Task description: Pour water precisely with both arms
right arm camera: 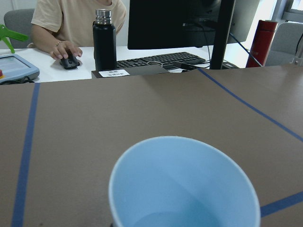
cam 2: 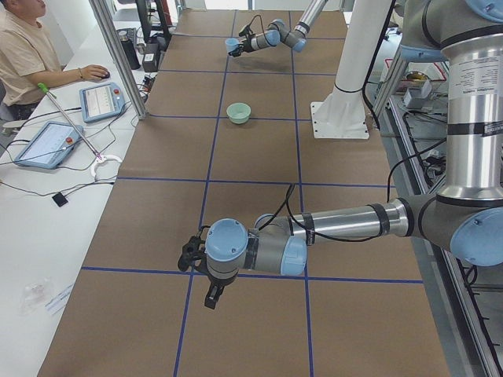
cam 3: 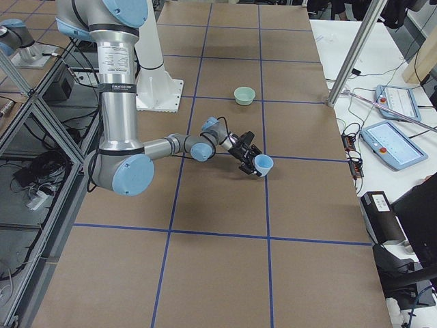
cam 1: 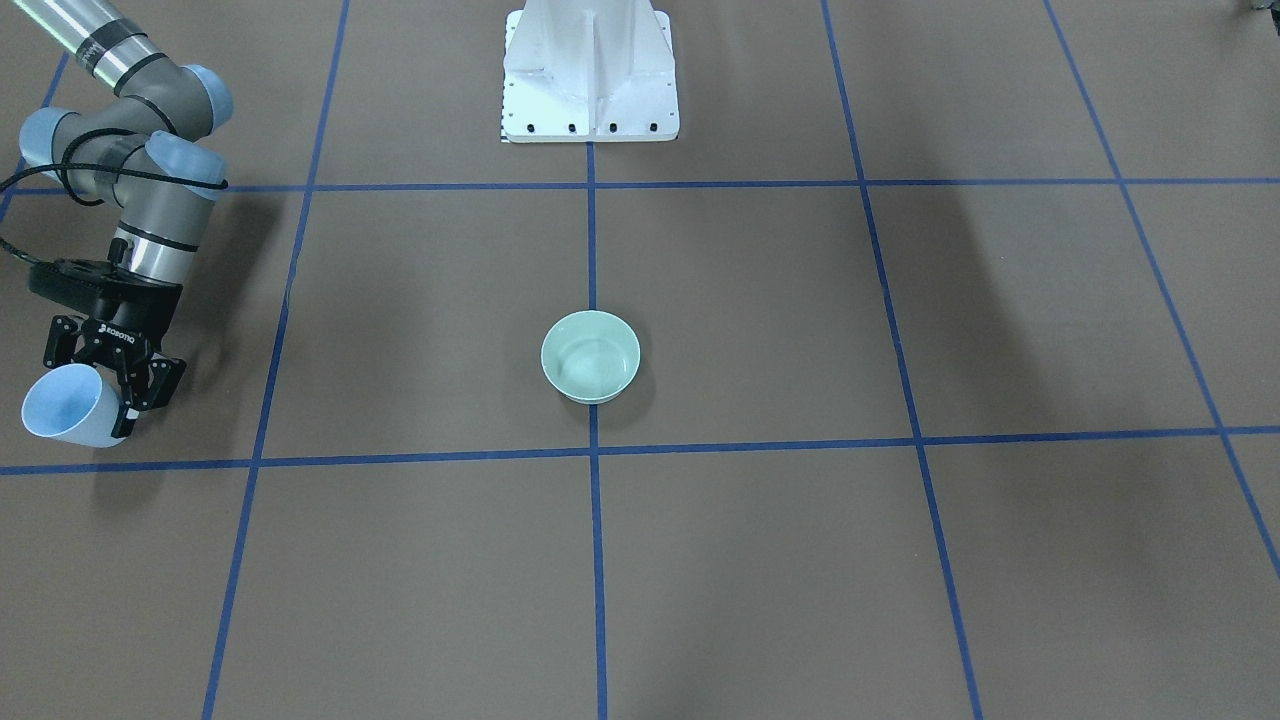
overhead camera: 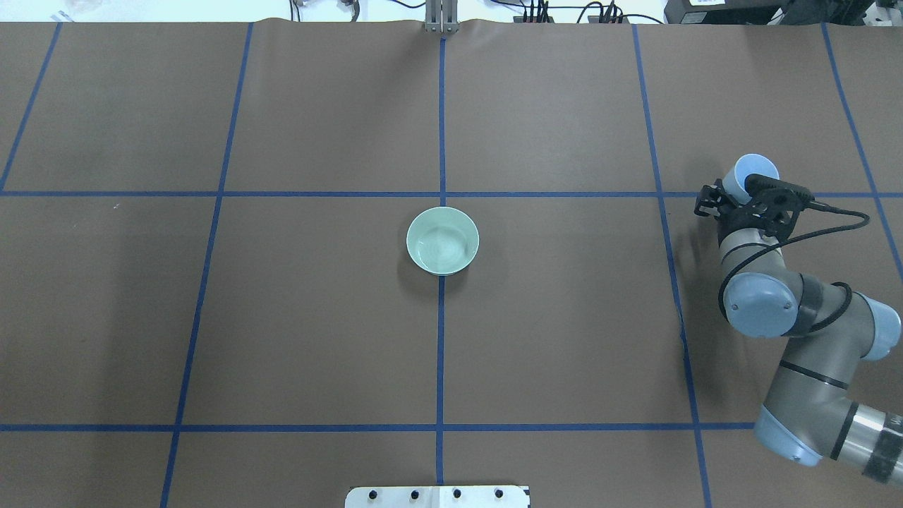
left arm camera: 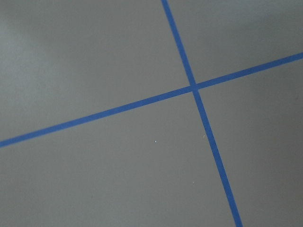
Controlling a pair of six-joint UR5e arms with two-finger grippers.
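The right gripper [cam 1: 104, 384] is clamped on the pale blue cup [cam 1: 95, 424], held tilted over the robot's right end of the table [overhead camera: 317, 317]. The cup is well apart from the mint-green bowl [overhead camera: 415, 227] at the centre. Faint ripples of water [overhead camera: 443, 247] show in the bowl, and the cup seems to hold a little too. The left gripper [cam 2: 201, 276] hangs low at the other end; I cannot tell how wide it stands. Between cup and bowl runs brown surface crossed by blue tape. A black bottle [right arm camera: 104, 40] stands beyond the far edge.

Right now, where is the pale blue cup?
In the overhead view the pale blue round cup is far to the right, held in the right arm's black claw, well away from the mint-green bowl in the centre.
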